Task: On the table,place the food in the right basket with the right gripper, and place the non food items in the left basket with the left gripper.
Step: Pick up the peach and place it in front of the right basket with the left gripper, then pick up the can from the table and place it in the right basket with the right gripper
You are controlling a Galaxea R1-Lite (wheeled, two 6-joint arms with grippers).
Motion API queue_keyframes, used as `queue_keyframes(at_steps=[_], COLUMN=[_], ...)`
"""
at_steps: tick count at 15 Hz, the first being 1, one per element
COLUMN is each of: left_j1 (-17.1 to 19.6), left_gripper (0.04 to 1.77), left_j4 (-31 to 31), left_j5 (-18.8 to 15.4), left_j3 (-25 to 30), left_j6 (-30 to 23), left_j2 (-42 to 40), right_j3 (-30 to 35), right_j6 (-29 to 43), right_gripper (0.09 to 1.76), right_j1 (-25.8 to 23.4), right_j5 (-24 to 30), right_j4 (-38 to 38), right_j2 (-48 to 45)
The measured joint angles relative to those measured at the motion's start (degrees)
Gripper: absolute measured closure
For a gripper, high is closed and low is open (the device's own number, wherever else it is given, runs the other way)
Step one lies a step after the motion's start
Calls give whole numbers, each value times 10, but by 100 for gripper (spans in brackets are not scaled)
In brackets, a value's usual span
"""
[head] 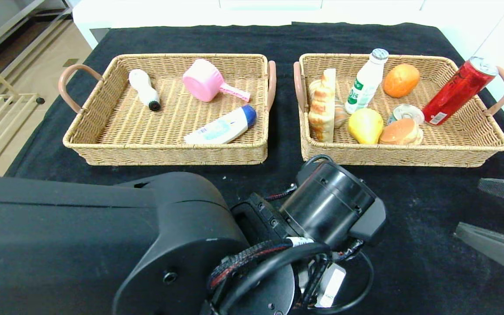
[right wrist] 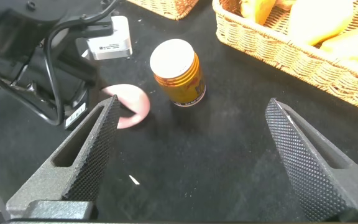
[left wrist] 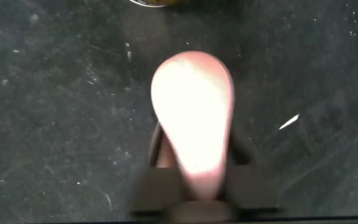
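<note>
My left gripper (left wrist: 194, 158) is opening around a pale pink oval object (left wrist: 192, 106) just over the black tablecloth; in the head view the left arm (head: 330, 205) hides both. The pink object also shows in the right wrist view (right wrist: 132, 104), beside a yellow can with a white lid (right wrist: 176, 71) that stands upright on the cloth. My right gripper (right wrist: 191, 134) is open and empty, well above the cloth short of the can; its fingers show at the head view's right edge (head: 468, 205). The left basket (head: 164, 154) and right basket (head: 403, 158) stand at the back.
The left basket holds a white brush (head: 144, 89), a pink scoop (head: 206, 84) and a white-blue tube (head: 221, 127). The right basket holds bread (head: 323, 105), a milk bottle (head: 365, 83), an orange (head: 401, 80), a red can (head: 457, 91), a pear (head: 365, 125) and a bun (head: 400, 132).
</note>
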Motion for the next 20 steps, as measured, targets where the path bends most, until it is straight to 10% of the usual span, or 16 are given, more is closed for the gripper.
queue_keyframes(at_steps=[8, 20], left_j1=[1, 1], left_gripper=[54, 19], left_j4=[5, 30], left_j5=[1, -3], left_j3=[-6, 7], left_j6=[4, 4], left_j2=[2, -78], right_j3=[4, 5], right_j6=[-1, -1], right_gripper=[14, 14], right_j1=[1, 4], right_j5=[0, 0], right_j4=[0, 2], right_j2=[1, 1])
